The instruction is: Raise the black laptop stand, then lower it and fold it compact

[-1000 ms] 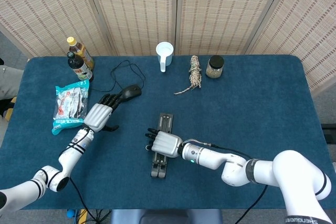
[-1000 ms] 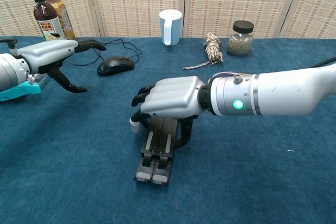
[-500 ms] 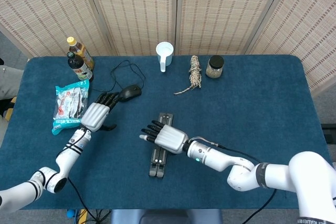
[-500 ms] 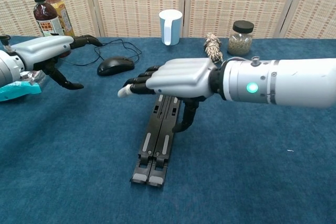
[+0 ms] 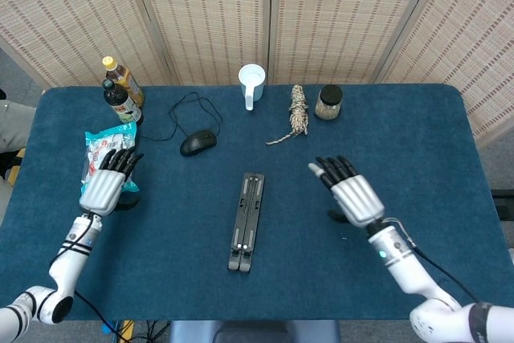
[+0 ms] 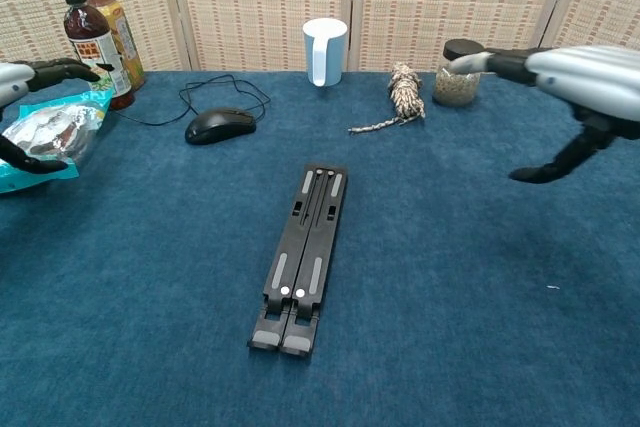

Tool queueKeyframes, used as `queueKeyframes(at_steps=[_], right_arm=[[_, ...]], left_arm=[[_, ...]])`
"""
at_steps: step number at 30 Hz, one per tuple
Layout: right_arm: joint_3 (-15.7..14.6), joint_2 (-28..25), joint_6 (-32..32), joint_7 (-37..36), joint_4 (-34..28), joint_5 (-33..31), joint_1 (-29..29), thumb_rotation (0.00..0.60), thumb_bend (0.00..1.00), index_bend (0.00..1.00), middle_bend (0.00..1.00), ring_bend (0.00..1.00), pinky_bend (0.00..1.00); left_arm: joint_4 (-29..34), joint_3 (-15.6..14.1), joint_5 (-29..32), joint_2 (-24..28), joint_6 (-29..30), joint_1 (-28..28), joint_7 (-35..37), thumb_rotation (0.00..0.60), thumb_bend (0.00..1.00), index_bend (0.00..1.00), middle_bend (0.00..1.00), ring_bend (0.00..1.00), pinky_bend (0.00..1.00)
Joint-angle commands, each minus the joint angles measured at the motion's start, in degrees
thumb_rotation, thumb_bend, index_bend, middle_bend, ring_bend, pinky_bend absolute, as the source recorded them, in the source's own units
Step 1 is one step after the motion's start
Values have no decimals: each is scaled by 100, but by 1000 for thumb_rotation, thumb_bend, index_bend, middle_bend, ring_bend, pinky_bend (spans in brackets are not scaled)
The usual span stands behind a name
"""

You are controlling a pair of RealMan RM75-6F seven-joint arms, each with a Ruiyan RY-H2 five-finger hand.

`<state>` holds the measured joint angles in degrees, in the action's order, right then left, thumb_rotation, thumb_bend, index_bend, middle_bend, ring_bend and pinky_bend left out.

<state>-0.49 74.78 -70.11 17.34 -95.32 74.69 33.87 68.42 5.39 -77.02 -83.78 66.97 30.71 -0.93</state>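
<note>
The black laptop stand [image 5: 246,220] lies flat and folded into a narrow bar at the centre of the blue table [image 5: 418,142], its long axis running from the lower centre of the frame toward the top. Nothing touches it.

Change noted: one second ago the right hand [image 5: 350,192] was pressed down over the stand; half a second ago it had lifted just above it with fingers extended. It has now withdrawn to the right of centre in the head view, well apart from the stand, fingers spread and holding nothing. The left hand [image 5: 108,182] has likewise pulled back from near the computer mouse [image 5: 197,142] to the left edge, beside the snack packet [image 5: 105,156]; its fingers are apart and it grips nothing. In the chest view only its fingers show at the far left.

Assessment: with the stand collapsed, compact and released, and both hands retreating, the folding step appears finished and the task looks complete or very nearly so. No further handling seems called for.

Other items, upper part of the frame: two bottles [image 5: 120,90], white mug [image 5: 251,83], rope bundle [image 5: 298,114], glass jar [image 5: 328,102].
</note>
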Motion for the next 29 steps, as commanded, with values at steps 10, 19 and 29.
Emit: queueKeyframes(at_steps=[10, 19, 29], right_arm=[[-500, -966, -1604, -371, -512, 117, -1696, 600, 134, 0, 42, 0, 0], [-663, -1190, -2218, -694, -610, 414, -2516, 600, 134, 0, 42, 0, 0], [-521, -1187, -2208, -873, -552, 714, -2776, 600, 134, 0, 42, 0, 0]], left_arm=[[1210, -320, 60, 600, 1620, -1347, -741, 600, 174, 76, 7, 0, 0], [1971, -615, -341, 864, 2457, -2033, -1187, 600, 174, 87, 7, 0, 0], [2246, -659, -525, 980, 2550, -2297, -1449, 600, 174, 88, 7, 0, 0]])
